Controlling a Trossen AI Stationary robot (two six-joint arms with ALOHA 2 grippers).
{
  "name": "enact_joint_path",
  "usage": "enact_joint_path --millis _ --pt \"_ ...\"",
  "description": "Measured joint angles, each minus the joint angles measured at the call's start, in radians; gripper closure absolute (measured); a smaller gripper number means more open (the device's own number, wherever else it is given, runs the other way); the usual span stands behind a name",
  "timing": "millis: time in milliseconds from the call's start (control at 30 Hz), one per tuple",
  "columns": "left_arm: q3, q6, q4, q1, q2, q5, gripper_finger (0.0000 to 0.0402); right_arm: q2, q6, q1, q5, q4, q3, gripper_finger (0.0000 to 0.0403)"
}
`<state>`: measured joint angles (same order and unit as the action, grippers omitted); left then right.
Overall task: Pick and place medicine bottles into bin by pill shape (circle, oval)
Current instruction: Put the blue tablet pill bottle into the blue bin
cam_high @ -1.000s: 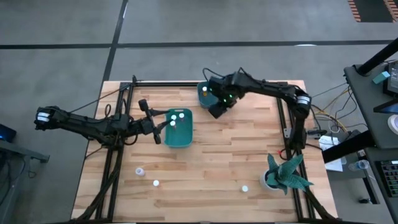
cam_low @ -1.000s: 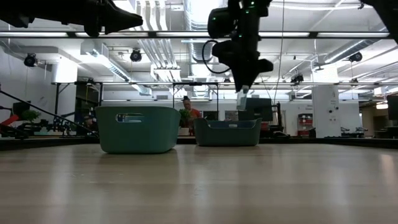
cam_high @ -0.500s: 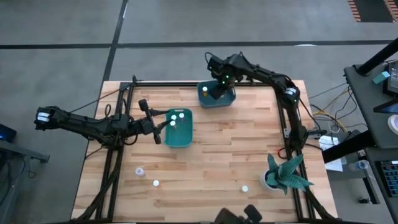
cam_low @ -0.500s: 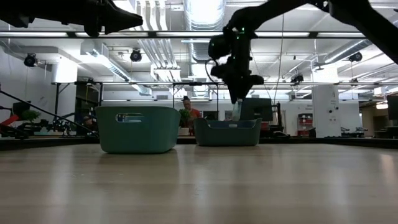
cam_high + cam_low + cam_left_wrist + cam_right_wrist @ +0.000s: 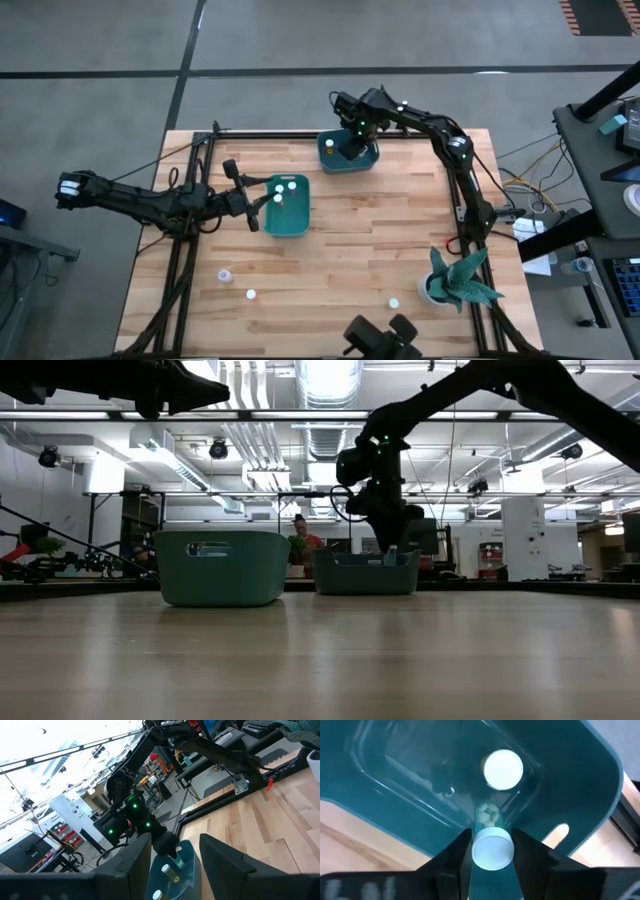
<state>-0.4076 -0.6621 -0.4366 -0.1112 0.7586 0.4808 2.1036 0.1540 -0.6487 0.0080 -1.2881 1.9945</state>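
Note:
My right gripper (image 5: pixel 350 147) hangs over the far teal bin (image 5: pixel 367 160), shut on a clear medicine bottle (image 5: pixel 489 820) with a white cap. In the low view the bottle (image 5: pixel 390 555) is at the rim of that bin (image 5: pixel 345 575). Another white-capped bottle (image 5: pixel 503 769) stands on the bin's floor. My left gripper (image 5: pixel 256 203) waits open beside the near teal bin (image 5: pixel 290 222), which holds three bottles (image 5: pixel 287 187). Three more bottles stand on the table near its front edge (image 5: pixel 225 273), (image 5: pixel 251 295), (image 5: pixel 394 302). My right gripper pinches the bottle at its white cap (image 5: pixel 492 851) between its two fingers (image 5: pixel 461 854). The fingers come from above, pointing down. The bottle hangs upright below them, cap up, clear of the bin's floor, with pale pills showing through its wall.
A teal-leaved plant in a white pot (image 5: pixel 455 280) stands at the table's near right corner. Black frame rails run along the left (image 5: pixel 185 250) and right (image 5: pixel 458 200) sides. Bare wood lies between the bins and the front bottles.
My right gripper has carried the bottle toward the table's far edge, from beside the far bin to over it. It has come down, so the bottle now hangs at the bin's rim. It has stayed shut on the bottle.

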Motion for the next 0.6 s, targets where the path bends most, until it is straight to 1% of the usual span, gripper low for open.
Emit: enact_joint_path --millis 133,600 --pt "0.0 0.0 0.0 0.0 0.0 0.0 0.0249 0.015 -0.039 0.0 0.001 0.014 -0.001 0.0292" --pt "0.0 0.0 0.0 0.0 0.0 0.0 0.0249 0.042 -0.05 0.0 0.001 0.023 -0.004 0.0287"
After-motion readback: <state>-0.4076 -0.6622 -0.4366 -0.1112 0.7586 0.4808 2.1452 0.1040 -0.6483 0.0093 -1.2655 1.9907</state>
